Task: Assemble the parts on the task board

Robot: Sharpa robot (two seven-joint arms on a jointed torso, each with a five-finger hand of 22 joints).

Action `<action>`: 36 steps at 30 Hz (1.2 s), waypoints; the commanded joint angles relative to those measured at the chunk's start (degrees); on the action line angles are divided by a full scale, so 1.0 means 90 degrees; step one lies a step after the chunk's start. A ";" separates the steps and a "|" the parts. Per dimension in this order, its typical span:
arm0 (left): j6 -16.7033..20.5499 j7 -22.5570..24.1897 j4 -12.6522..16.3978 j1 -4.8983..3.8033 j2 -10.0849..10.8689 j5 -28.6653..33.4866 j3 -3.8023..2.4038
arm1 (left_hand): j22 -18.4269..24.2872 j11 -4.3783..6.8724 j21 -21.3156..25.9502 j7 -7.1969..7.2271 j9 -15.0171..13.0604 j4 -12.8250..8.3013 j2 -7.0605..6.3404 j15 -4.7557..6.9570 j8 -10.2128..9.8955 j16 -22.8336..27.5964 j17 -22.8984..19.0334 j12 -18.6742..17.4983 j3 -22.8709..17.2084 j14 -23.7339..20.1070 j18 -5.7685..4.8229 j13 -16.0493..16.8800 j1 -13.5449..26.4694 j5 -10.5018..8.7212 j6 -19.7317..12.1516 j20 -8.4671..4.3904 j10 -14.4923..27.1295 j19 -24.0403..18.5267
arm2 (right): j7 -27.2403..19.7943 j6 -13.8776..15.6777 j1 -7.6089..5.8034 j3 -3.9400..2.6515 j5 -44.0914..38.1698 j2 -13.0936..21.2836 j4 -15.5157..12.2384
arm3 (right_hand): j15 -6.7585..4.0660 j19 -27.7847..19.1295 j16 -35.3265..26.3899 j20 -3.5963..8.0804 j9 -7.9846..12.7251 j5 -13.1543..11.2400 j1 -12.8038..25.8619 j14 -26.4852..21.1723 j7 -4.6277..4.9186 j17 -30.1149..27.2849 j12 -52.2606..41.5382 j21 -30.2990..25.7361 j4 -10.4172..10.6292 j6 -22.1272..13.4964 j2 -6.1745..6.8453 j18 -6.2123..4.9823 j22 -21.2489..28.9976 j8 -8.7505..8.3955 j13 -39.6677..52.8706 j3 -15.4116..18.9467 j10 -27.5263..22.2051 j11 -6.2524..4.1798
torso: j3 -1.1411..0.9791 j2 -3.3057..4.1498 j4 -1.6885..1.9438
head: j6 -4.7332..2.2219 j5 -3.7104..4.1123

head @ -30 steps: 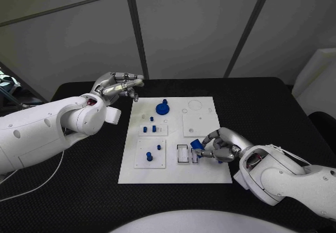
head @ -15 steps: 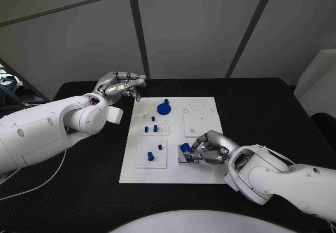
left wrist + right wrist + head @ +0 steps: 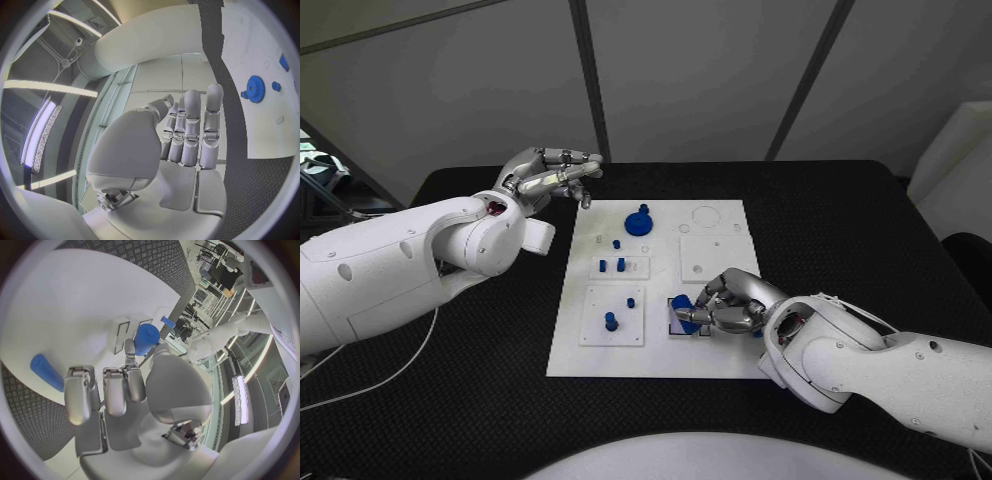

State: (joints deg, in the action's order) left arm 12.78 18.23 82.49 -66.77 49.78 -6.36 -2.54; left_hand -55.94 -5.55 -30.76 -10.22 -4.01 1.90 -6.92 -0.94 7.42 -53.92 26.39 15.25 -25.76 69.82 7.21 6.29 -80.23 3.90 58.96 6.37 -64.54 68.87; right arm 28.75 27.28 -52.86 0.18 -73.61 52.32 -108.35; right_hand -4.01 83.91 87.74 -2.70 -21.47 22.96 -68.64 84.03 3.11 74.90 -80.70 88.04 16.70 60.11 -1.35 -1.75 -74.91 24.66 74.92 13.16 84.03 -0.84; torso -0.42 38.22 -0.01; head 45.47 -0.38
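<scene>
We see the task board (image 3: 589, 355) lying mid-surface. Our right hand (image 3: 718, 310) pinches a small blue part (image 3: 682, 303) over the board's near slots; it looks light, rigid, slippery—best held by its sides. Left hand (image 3: 548, 176) hovers curled, empty.

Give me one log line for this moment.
left hand: open, raised off task board | right hand: holds blue part over board's near slots
</scene>
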 commanded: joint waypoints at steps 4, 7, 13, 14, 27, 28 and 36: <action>-0.0034 0.0019 0.0015 -0.0011 0.0005 0.0021 -0.0005 | 0.0006 -0.0012 0.0026 0.0006 0.0001 -0.0004 0.0003 0.0002 0.0029 -0.0035 -0.0005 0.0044 0.0032 -0.0045 0.0361 0.0006 0.0039 -0.0005 -0.0042 0.0016 0.0044 -0.0011 | 0.0224 0.0042 0.0001 0.0003 -0.0394 -0.0054 0.0029 | -0.0070 0.0484 -0.0011 0.0074 -0.0119 -0.1339 0.0537 0.0545 -0.0050 0.1092 0.0052 0.0011 0.0003 0.0036 -0.0057 0.0124 -0.1480 0.0134 0.0651 0.0285 0.0031 -0.0045 | -0.0002 -0.0006 -0.0002 | -0.0005 -0.0004; -0.0034 0.0019 0.0017 -0.0011 0.0010 0.0021 -0.0005 | 0.0006 -0.0012 0.0026 0.0006 0.0001 -0.0004 0.0003 0.0002 0.0029 -0.0035 -0.0005 0.0044 0.0032 -0.0045 0.0361 0.0006 0.0039 -0.0005 -0.0042 0.0016 0.0044 -0.0011 | 0.0230 0.0078 0.0001 0.0003 -0.0477 -0.0066 0.0023 | -0.0067 0.0482 -0.0015 0.0075 -0.0160 -0.1727 0.0742 0.0544 -0.0045 0.1085 0.0067 0.0007 0.0011 0.0012 -0.0019 0.0123 -0.1478 0.0174 0.0652 0.0336 0.0031 -0.0049 | -0.0003 -0.0005 -0.0003 | -0.0005 -0.0006; -0.0027 0.0020 0.0021 -0.0011 0.0020 0.0021 -0.0004 | 0.0006 -0.0012 0.0026 0.0006 0.0001 -0.0004 0.0003 0.0002 0.0029 -0.0035 -0.0005 0.0044 0.0032 -0.0045 0.0361 0.0006 0.0039 -0.0005 -0.0042 0.0016 0.0044 -0.0011 | 0.0195 0.0089 0.0001 0.0003 -0.0590 -0.0057 -0.0005 | -0.0068 0.0480 -0.0018 0.0075 -0.0206 -0.1913 0.0938 0.0544 -0.0048 0.1083 0.0070 0.0004 0.0015 -0.0013 0.0117 0.0123 -0.1476 0.0221 0.0667 0.0292 0.0038 -0.0049 | -0.0003 -0.0005 -0.0005 | -0.0002 -0.0006; -0.0027 0.0019 0.0021 -0.0011 0.0021 0.0021 -0.0004 | 0.0006 -0.0012 0.0026 0.0006 0.0001 -0.0004 0.0003 0.0002 0.0029 -0.0035 -0.0005 0.0044 0.0032 -0.0045 0.0361 0.0006 0.0039 -0.0005 -0.0042 0.0016 0.0044 -0.0011 | 0.0190 0.0091 0.0001 0.0004 -0.0611 -0.0054 -0.0012 | -0.0068 0.0480 -0.0018 0.0075 -0.0206 -0.1913 0.0938 0.0544 -0.0048 0.1083 0.0070 0.0004 0.0015 -0.0013 0.0117 0.0123 -0.1476 0.0221 0.0667 0.0292 0.0038 -0.0049 | -0.0003 -0.0005 -0.0005 | -0.0002 -0.0006; -0.0019 0.0016 0.0026 -0.0011 0.0051 0.0021 -0.0002 | 0.0009 -0.0012 0.0029 0.0006 0.0001 -0.0004 0.0005 0.0002 0.0035 -0.0040 -0.0011 0.0053 0.0036 -0.0045 0.0361 0.0007 0.0039 -0.0005 -0.0046 0.0015 0.0049 -0.0008 | -0.0078 -0.0029 0.0002 0.0004 -0.0865 0.0168 -0.0390 | -0.0088 0.0506 0.0003 0.0091 -0.0300 -0.1428 0.0542 0.0555 -0.0077 0.1134 -0.0028 0.0029 -0.0002 -0.0021 0.0187 0.0132 -0.1504 0.0333 0.0790 -0.0028 0.0118 -0.0076 | -0.0007 -0.0010 -0.0010 | 0.0013 -0.0030; -0.0020 0.0016 0.0024 -0.0011 0.0051 0.0021 -0.0002 | 0.0009 -0.0012 0.0029 0.0006 0.0001 -0.0004 0.0005 0.0002 0.0035 -0.0040 -0.0011 0.0053 0.0036 -0.0045 0.0361 0.0007 0.0039 -0.0005 -0.0046 0.0015 0.0049 -0.0008 | -0.0081 -0.0061 0.0002 0.0004 -0.0867 0.0182 -0.0409 | -0.0089 0.0510 0.0004 0.0092 -0.0302 -0.1415 0.0554 0.0556 -0.0078 0.1137 -0.0031 0.0033 0.0002 -0.0020 0.0177 0.0133 -0.1507 0.0336 0.0793 -0.0025 0.0121 -0.0077 | -0.0006 -0.0009 -0.0012 | 0.0012 -0.0029; -0.0029 0.0012 0.0021 -0.0011 0.0040 0.0021 0.0000 | 0.0009 -0.0012 0.0029 0.0006 0.0001 -0.0004 0.0005 0.0002 0.0035 -0.0040 -0.0011 0.0053 0.0036 -0.0045 0.0361 0.0007 0.0039 -0.0005 -0.0046 0.0015 0.0049 -0.0008 | -0.0081 -0.0209 0.0002 0.0004 -0.0881 0.0162 -0.0394 | -0.0100 0.0509 0.0005 0.0106 -0.0327 -0.1062 0.0198 0.0556 -0.0088 0.1141 -0.0005 0.0031 -0.0113 -0.0053 0.0077 0.0133 -0.1507 0.0350 0.0792 -0.0078 0.0117 -0.0086 | -0.0002 -0.0005 0.0005 | 0.0004 -0.0020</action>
State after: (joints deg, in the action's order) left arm 12.79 18.19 82.57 -66.78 50.16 -6.35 -2.50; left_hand -55.95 -5.55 -30.76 -10.22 -4.01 1.90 -6.92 -0.94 7.42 -53.92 26.34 15.54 -25.76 69.82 7.21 6.27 -80.23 3.90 58.96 6.37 -64.54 68.87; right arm 28.90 26.60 -52.79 0.23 -80.72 53.80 -111.94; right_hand -4.41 84.06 87.74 -2.01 -24.37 13.15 -66.37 84.04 2.48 74.93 -80.71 88.04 15.83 59.96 -0.60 -0.83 -74.90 27.45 74.91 12.53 84.04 -1.25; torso -0.47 38.15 -0.10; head 45.58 -0.65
